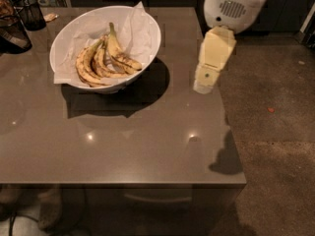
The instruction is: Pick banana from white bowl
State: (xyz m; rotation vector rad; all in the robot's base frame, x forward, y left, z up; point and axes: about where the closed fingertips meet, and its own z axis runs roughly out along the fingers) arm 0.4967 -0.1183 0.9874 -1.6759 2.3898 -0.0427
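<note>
The white bowl (143, 72) stands at the back left of the brown table (147, 146), lined with crumpled white paper. In it lies the banana (116, 49), a pale yellow streaked cluster with a long upright stem, next to browner curved bananas (87, 69) on its left. My gripper (203, 84) hangs at the end of the cream arm, pointing down over the table's right part. It is to the right of the bowl, apart from it, and holds nothing that I can see.
Two dark wire-mesh cups (29, 13) (12, 33) stand at the table's far left corner. The table's right edge (231, 132) runs just right of the gripper, with brown floor (275, 132) beyond it. The front edge is near the bottom.
</note>
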